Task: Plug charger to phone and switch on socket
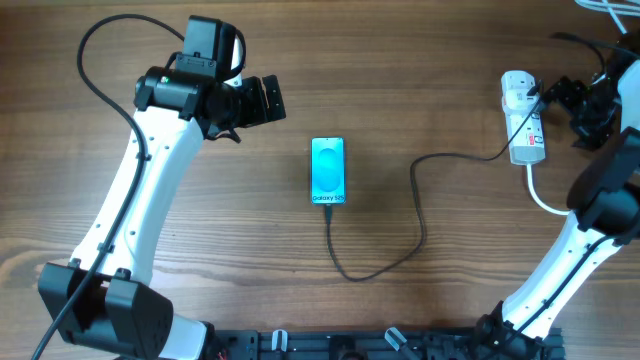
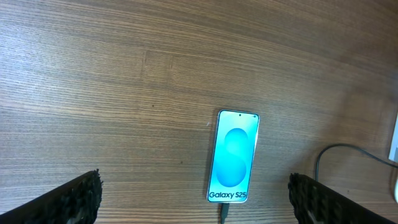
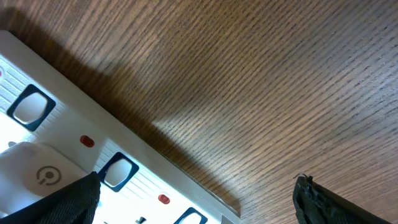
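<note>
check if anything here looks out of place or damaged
Nothing stands out: the phone lies flat, screen lit, the charger runs in a loose loop from it to the socket, nothing spilled or broken.

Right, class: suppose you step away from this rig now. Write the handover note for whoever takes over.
Left claw: open, empty, hanging clear of the phone.
Right claw: open, empty, close to the socket, not seen pressing it.
The phone lies flat in the middle of the table, screen lit. The socket lies at the far right edge. Charger runs from the socket to the phone's bottom edge.
Done: charger looks plugged into the phone.
Left: switch the socket on. The pictures do not show whether it is already on.
</note>
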